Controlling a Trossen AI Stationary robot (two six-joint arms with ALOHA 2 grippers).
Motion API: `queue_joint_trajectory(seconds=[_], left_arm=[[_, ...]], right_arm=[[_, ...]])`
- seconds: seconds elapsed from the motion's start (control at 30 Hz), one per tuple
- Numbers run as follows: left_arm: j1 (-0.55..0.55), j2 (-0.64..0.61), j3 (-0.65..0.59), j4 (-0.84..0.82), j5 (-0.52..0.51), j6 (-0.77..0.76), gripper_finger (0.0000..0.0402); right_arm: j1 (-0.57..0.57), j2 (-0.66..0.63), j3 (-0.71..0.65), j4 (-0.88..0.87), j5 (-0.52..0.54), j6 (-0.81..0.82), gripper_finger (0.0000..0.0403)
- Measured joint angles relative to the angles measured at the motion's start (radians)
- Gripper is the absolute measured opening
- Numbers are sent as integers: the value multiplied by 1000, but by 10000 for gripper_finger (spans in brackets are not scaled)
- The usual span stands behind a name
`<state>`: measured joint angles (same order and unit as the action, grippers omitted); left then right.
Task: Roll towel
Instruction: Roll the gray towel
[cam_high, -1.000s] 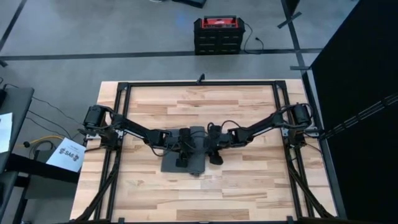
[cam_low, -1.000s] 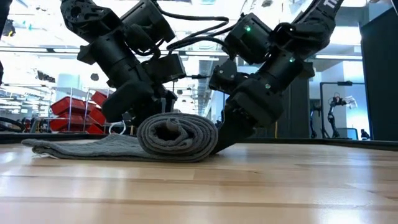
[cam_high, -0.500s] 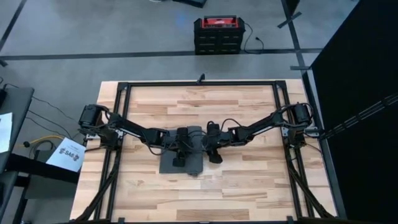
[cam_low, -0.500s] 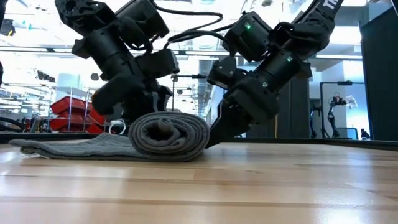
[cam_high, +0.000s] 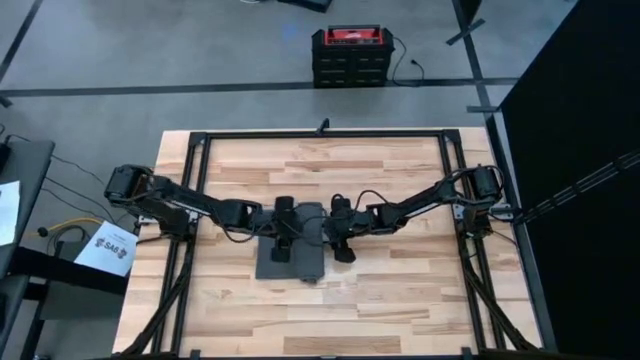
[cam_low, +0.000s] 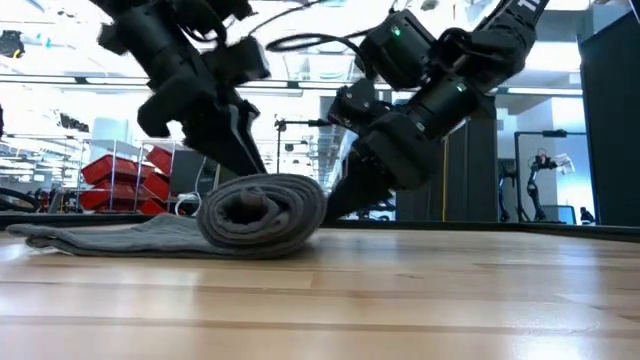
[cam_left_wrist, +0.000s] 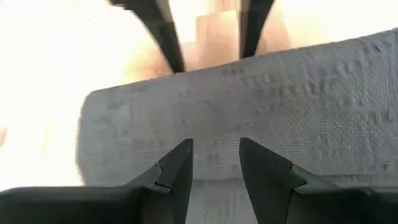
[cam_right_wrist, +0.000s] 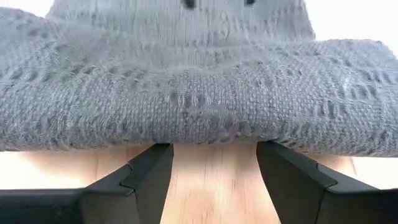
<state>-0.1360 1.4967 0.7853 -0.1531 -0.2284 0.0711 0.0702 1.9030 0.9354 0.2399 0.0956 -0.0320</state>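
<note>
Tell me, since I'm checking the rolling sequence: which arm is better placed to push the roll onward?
Probably the right. Its open pincer sits low on the table behind the rolled part of the dark grey soft cloth towel, fingers under its edge. The left pincer sits open above the roll, over the flat remainder.

High view we see evenly lit, sharp, soft shadows only. In low view bright ceiling lights backlight the arms into silhouettes; left arm motion-blurred. Left wrist view is blown out to white around the towel (cam_left_wrist: 261, 118), overall soft. Right wrist view: towel close, slightly blurred, white glare at corners.
</note>
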Motion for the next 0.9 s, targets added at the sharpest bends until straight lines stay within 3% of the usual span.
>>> queue_joint_trajectory(seconds=[0.2,0.37,0.57,0.9], left_arm=[[-24,-191,1,-172,-63,-49,118],[-60,-291,-38,-211,-71,-130,118],[-86,-272,-121,-132,-103,-138,118],[-87,-169,-136,-3,-101,-112,118]], right_arm=[[5,-17,191,-25,0,-115,221],[9,10,179,-314,4,-53,221],[-18,99,134,-277,-22,55,221],[-21,117,133,-174,-42,31,221]])
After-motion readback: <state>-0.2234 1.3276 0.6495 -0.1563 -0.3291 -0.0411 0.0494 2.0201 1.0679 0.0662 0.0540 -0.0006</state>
